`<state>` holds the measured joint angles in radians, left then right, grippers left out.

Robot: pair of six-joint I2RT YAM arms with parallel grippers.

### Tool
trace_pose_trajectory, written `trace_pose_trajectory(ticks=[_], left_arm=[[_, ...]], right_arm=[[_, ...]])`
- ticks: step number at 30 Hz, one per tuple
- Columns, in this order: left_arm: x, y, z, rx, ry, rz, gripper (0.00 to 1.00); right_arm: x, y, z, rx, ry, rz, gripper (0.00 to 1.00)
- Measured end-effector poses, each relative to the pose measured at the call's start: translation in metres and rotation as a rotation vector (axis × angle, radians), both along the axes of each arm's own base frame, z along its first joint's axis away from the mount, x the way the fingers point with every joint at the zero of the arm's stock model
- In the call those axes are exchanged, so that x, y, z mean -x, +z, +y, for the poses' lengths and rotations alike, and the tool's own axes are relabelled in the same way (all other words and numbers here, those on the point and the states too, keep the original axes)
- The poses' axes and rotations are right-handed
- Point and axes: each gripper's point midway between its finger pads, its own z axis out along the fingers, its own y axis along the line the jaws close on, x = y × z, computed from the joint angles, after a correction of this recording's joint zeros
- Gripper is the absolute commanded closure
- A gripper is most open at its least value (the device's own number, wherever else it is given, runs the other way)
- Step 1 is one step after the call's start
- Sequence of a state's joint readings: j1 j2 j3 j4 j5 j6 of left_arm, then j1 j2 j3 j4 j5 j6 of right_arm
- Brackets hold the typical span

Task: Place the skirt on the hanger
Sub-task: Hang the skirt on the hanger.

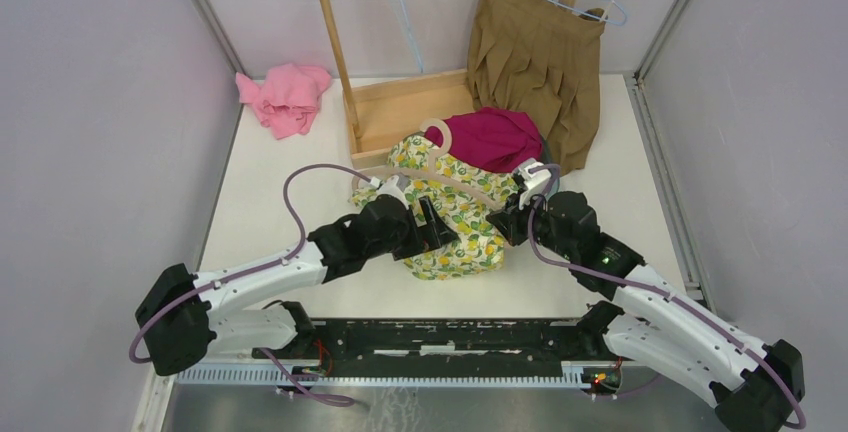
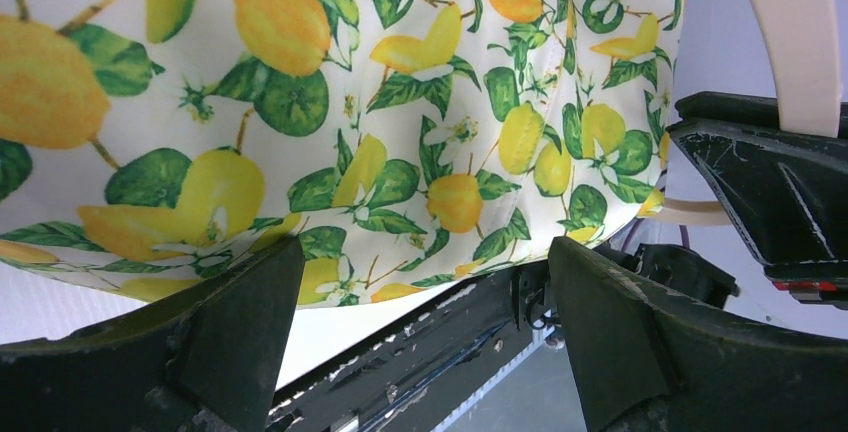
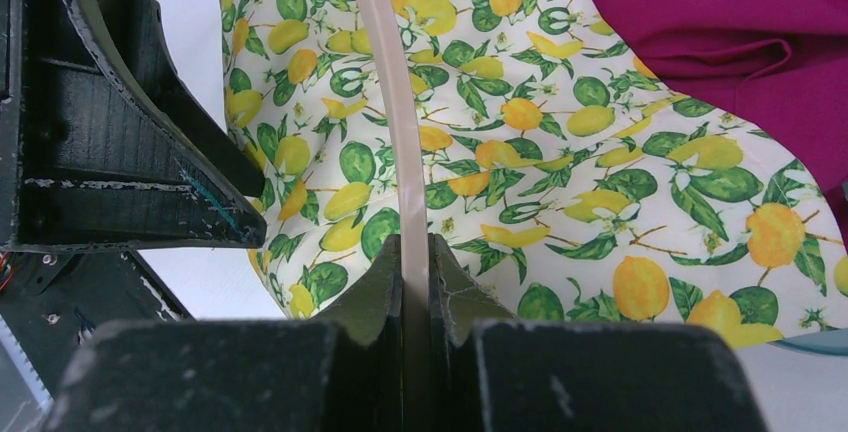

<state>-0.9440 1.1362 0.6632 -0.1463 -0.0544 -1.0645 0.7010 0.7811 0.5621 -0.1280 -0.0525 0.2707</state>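
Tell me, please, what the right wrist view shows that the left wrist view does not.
Only the right wrist view: a magenta cloth against the skirt. Both: the right pincer shut on the hanger, the left pincer open at the skirt's hem, the black base rail, the lemon-print skirt and the hanger.

Spread tool (image 2: 420,264) near lemon-print skirt (image 2: 330,82)
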Motion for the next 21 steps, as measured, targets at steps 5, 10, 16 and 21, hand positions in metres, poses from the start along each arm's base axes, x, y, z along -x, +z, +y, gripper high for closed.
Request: trace_pose_trajectory(ticks=[5, 10, 16, 21], left_arm=[[-0.004, 0.001, 0.001, -0.003, 0.018, -0.012, 0.00], [-0.004, 0.007, 0.002, 0.013, 0.025, -0.024, 0.00], [-0.006, 0.015, 0.005, 0.024, 0.041, -0.046, 0.01], [-0.006, 0.028, 0.011, 0.039, 0.061, -0.076, 0.01]], right_arm=[[0.000, 0.000, 0.000, -0.003, 0.000, 0.002, 0.99], [0.000, -0.001, 0.001, -0.004, 0.002, 0.005, 0.99], [-0.002, -0.006, 0.003, 0.005, 0.003, 0.017, 0.99], [-0.003, 0.007, 0.007, -0.013, 0.017, 0.003, 0.99]])
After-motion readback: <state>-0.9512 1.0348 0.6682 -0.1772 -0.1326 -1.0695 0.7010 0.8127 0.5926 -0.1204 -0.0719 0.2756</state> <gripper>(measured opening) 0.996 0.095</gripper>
